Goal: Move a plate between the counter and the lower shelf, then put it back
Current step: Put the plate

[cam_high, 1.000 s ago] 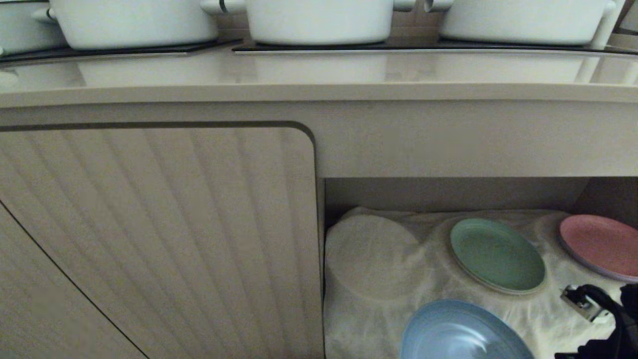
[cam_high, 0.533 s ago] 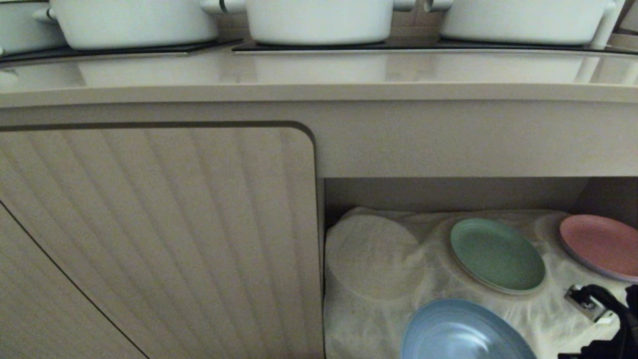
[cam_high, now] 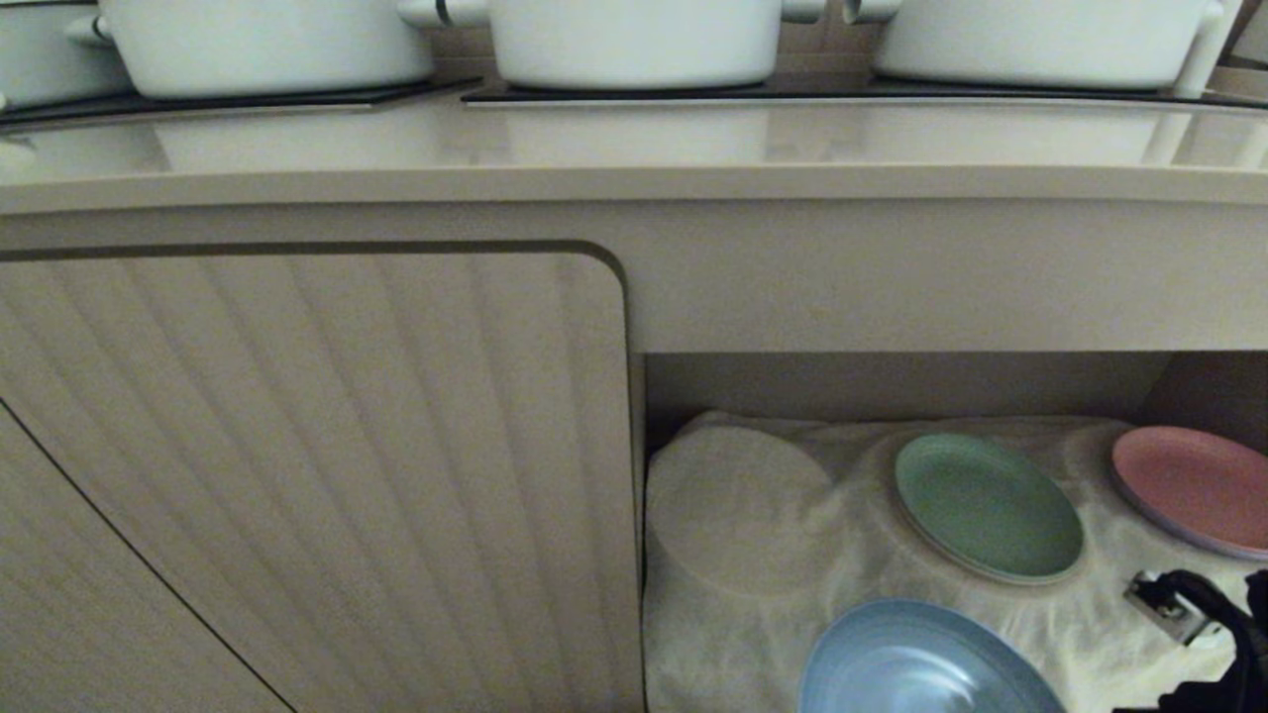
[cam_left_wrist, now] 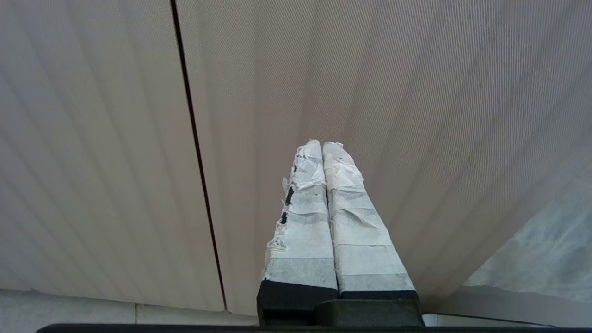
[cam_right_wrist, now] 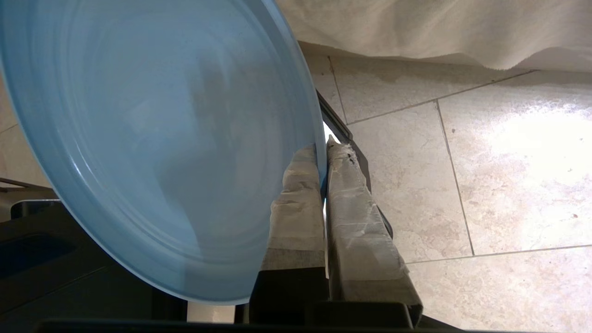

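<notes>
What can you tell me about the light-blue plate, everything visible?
The light-blue plate is large, round and glossy, plastic by the look, with a low raised rim and faint concentric rings in its well. It is empty and looks intact. The right claw, shut, pinches its rim between taped fingers. The right wrist view shows tiled floor beyond it. In the head view it sits at the front of the lower shelf, cut off by the bottom edge; contact with the white cloth cannot be told.
</notes>
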Motion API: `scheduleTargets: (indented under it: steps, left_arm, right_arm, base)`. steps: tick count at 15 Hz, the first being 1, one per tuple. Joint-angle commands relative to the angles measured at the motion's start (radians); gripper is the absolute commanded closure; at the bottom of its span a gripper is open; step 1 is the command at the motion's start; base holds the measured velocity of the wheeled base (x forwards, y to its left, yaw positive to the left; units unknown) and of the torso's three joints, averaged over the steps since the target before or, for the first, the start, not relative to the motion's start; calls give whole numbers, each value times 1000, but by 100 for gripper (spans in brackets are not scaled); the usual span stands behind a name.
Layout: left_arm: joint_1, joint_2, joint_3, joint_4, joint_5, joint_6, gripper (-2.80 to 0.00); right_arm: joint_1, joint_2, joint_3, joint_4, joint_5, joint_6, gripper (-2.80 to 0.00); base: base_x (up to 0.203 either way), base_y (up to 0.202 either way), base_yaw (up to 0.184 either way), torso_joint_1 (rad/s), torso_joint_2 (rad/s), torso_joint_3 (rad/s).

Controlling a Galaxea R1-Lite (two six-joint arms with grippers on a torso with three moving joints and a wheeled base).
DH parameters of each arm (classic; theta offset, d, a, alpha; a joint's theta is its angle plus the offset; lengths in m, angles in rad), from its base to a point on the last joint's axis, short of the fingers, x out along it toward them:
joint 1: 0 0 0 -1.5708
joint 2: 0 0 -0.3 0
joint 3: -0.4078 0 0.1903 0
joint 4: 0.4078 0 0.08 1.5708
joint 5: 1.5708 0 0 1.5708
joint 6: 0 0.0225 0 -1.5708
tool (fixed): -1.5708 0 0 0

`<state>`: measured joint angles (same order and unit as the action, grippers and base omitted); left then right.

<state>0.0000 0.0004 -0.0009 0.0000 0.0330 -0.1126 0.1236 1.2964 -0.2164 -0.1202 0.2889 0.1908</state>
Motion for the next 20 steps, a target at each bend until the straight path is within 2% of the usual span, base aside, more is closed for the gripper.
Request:
scheduleTargets:
  steps: [1, 9, 20]
  left_arm:
    - [0, 0, -1, 0, 1, -1, 0]
    - [0, 0, 1, 0, 1, 0, 0]
    - [0, 0, 1, 0, 1, -1, 0]
  right_arm:
    - [1, 4, -3, -2, 3, 1, 0]
    - [1, 1, 0, -1, 3, 1, 0]
    - [1, -2, 3, 1, 3, 1, 0]
  base:
    - [0, 0, 0, 0, 0, 0]
    - [0, -11, 0, 2, 1, 0]
    - [0, -190, 1, 2, 3, 2]
